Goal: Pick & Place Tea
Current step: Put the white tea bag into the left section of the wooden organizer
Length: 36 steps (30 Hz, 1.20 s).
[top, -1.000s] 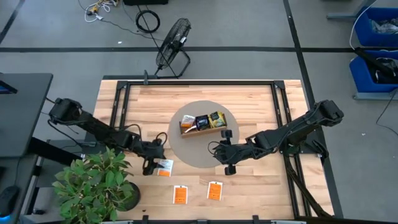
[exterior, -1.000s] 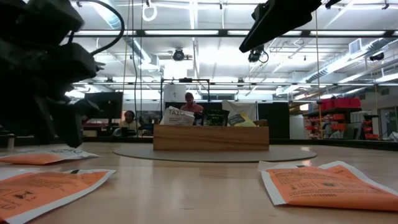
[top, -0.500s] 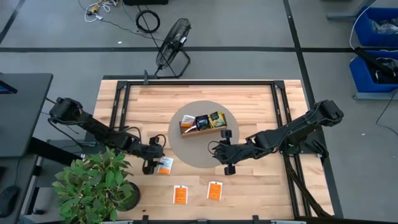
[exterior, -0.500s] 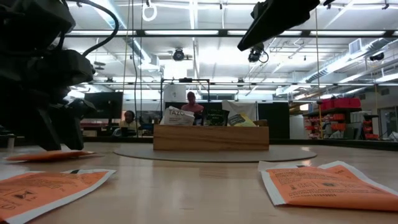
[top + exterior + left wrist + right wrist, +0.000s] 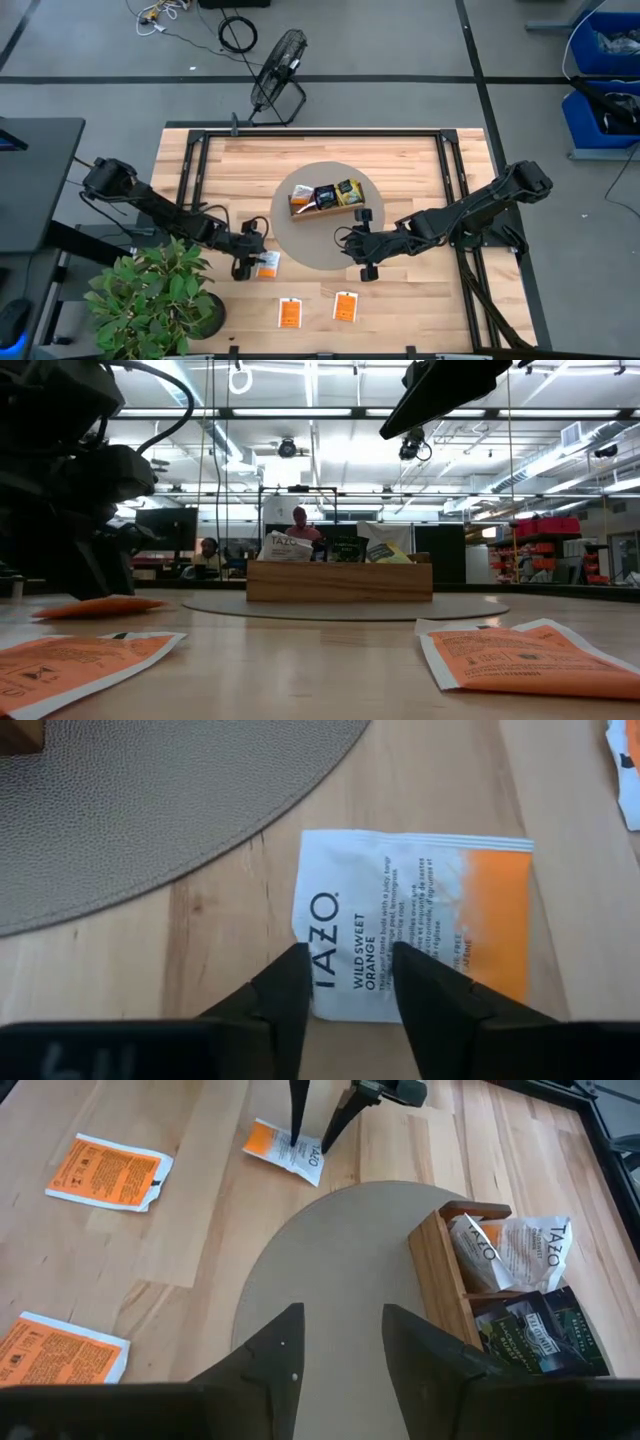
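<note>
One thin, limp tea packet (image 5: pixel 410 955) lies flat on the bench (image 5: pixel 230 960); pinch its white edge. The left end effector (image 5: pixel 350 982) straddles it, narrowly parted, not gripping yet.

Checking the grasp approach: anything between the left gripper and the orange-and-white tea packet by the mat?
Nothing visible. The left gripper straddles the near edge of the tea packet, jaws open either side, packet flat on the table beside the mat.

Three orange tea packets (image 5: pixel 266 264) lay flat on one wooden table (image 5: pixel 400 160). One wooden tray (image 5: pixel 327 203) on one round grey mat (image 5: pixel 310 245) held more packets: white (image 5: pixel 520 1248), dark and yellow (image 5: pixel 348 190).
</note>
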Available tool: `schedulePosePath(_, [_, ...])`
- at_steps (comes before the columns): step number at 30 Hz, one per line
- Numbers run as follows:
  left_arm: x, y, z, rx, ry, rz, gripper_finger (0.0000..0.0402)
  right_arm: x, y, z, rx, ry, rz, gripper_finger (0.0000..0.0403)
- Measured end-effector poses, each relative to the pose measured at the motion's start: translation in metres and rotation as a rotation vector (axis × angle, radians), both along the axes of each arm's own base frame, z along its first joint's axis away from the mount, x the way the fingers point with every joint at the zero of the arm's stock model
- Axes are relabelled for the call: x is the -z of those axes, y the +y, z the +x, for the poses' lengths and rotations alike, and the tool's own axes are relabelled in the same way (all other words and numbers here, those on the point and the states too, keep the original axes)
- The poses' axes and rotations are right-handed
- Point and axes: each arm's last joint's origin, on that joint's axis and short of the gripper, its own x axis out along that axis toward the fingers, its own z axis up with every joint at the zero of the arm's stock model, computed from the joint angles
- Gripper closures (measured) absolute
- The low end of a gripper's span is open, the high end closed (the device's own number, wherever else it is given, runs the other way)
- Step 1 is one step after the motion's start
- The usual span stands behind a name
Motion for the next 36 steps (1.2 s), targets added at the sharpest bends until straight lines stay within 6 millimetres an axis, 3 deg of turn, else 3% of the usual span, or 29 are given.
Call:
schedulePosePath(10, [0.001, 0.0, -0.001, 0.011, 0.008, -0.002, 0.0388, 0.0, 0.0, 0.0, 0.0, -0.004, 0.002, 0.0259])
schedulePosePath(15, [0.0, 0.0, 0.0, 0.006, -0.009, 0.01, 0.0397, 0.0, 0.0, 0.0, 0.001, -0.004, 0.002, 0.0259])
schedulePosePath(25, [-0.021, 0.001, 0.002, 0.023, -0.131, 0.051, 0.0398, 0.0, 0.0, 0.0, 0.002, -0.004, 0.003, 0.0259])
schedulePosePath(36, [-0.044, 0.009, 0.005, -0.17, -0.343, 0.28, 0.0399, -0.002, 0.0, 0.001, 0.002, -0.018, 0.005, 0.0259])
